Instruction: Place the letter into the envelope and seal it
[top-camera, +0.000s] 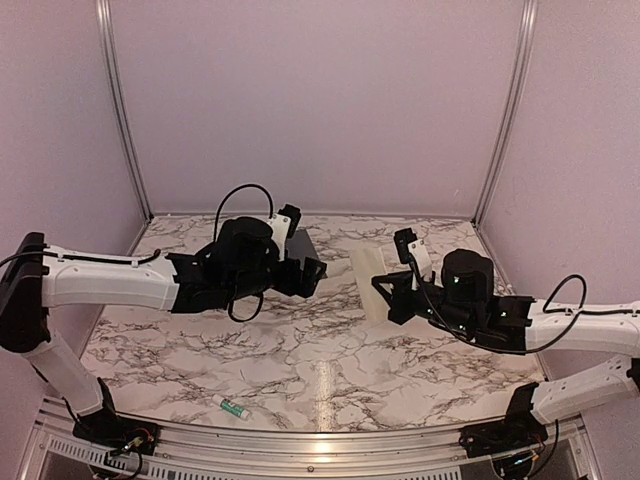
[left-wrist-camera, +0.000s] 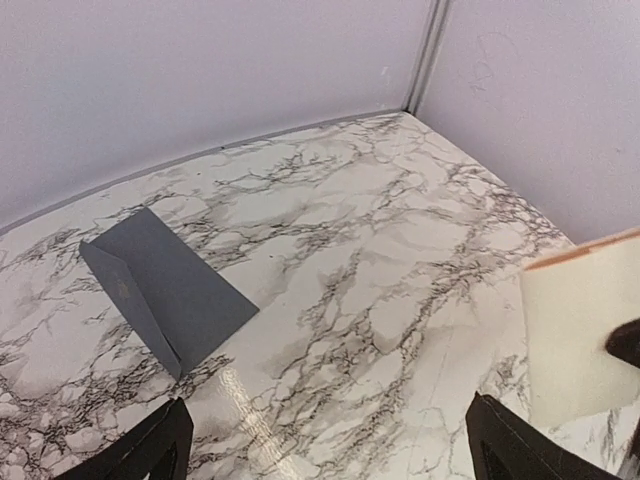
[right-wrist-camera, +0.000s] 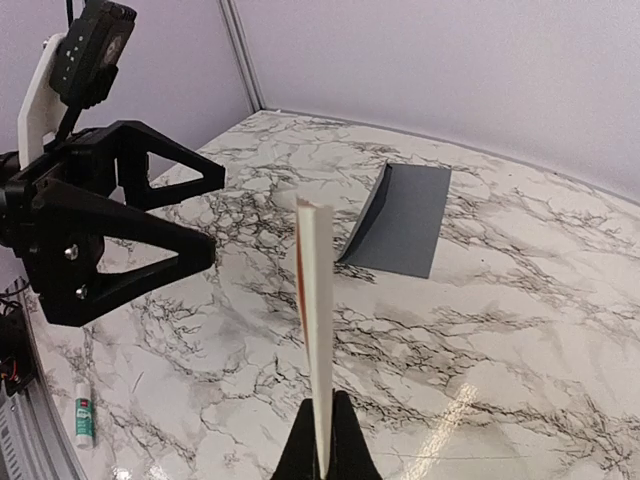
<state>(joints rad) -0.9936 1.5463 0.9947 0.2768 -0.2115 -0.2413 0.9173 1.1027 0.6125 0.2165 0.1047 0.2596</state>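
Open room: the white marble-pattern tabletop is bare between the two arms and out to the rail at the back wall. A small white-and-green tube lies by the front edge, well apart from everything else.

The flat dark grey paper envelope lies toward the back left of the table with its flap lifted along one long side (open, not sealed). The thin cream-white paper letter is off the table, standing on edge in the air and clear of the envelope. It has a faint orange tint along its top edge.

My right gripper is pinched together on the letter's near edge. My left gripper hangs high beside the envelope with its jaws spread wide, holding nothing.
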